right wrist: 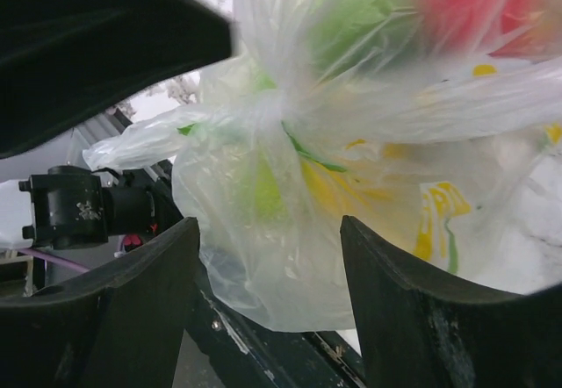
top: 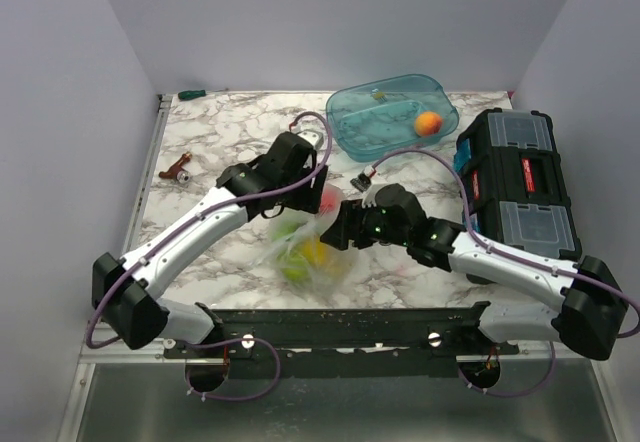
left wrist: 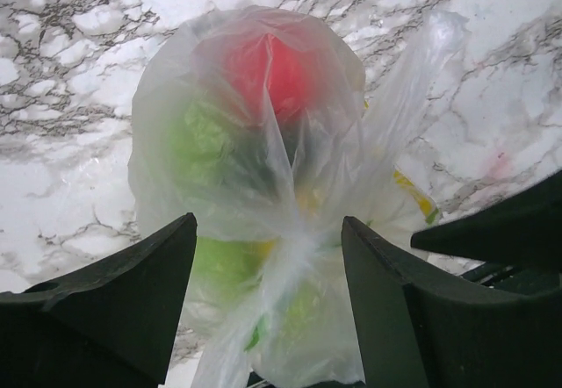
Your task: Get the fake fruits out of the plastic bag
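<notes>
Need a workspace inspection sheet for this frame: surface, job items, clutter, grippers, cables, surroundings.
Surface: table, white marble pattern with grey veins.
Job's things: plastic bag lying mid-table, plastic bunched; fruits in red, green and yellow, seen through the plastic, none out yet.
Clutter: teal tub holding an orange ball; black toolbox at the right edge; green-handled screwdriver at the far left corner; small brown item, unclear what.
Grippers: left gripper and right gripper both open, bag plastic beyond the fingertips.
Cables: purple cables looped along both arms.
Surroundings: plain white walls on three sides.
</notes>
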`<state>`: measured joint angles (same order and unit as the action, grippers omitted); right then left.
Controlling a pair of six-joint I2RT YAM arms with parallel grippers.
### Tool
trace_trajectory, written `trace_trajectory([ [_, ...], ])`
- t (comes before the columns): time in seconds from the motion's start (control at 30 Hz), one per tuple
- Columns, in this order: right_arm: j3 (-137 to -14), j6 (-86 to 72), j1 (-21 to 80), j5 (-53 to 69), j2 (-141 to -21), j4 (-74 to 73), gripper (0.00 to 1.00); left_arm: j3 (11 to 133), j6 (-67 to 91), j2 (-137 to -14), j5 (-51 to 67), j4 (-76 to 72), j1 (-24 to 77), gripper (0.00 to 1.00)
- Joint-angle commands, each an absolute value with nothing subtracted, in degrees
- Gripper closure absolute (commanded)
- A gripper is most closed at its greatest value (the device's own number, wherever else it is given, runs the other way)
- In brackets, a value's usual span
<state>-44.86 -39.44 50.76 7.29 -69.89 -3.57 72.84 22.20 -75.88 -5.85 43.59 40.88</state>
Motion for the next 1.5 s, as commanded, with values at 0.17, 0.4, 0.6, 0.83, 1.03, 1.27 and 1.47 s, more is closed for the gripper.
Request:
trace_trajectory([
  [0.17, -46.0, -37.3, 56.9, -8.0, -73.9, 0.4, 0.31, 71.3, 16.0, -84.3, -0.7, 40.4, 40.9, 0.32],
  [0.4, -46.5, -35.6, 58.0, -11.9, -77.0, 2.6, 0.39, 73.7, 16.2, -86.8, 3.1, 41.6, 39.9, 0.57],
  [0.6, -46.3, -35.5, 59.6, -16.1, -79.0, 4.4, 0.53, 73.9, 16.9, -87.0, 9.1, 41.1, 37.5, 0.98],
  [0.83, -44.6, -36.9, 59.8, -20.0, -78.1, 5.7, 0.66, 73.4, 17.0, -85.5, 10.0, 40.5, 35.9, 1.0],
  [1.03, -45.1, -43.1, 59.8, -24.5, -77.0, 0.2, 0.91, 73.0, 17.8, -82.9, 12.2, 39.5, 30.8, 1.0],
  [1.27, -45.8, -47.7, 59.6, -29.9, -76.8, -6.5, 0.99, 71.5, 17.8, -81.6, 11.2, 39.5, 26.1, 1.0],
  [1.47, -46.4, -50.8, 59.4, -32.4, -77.5, -8.2, 0.99, 71.2, 18.5, -82.0, 12.1, 38.6, 25.3, 1.0],
])
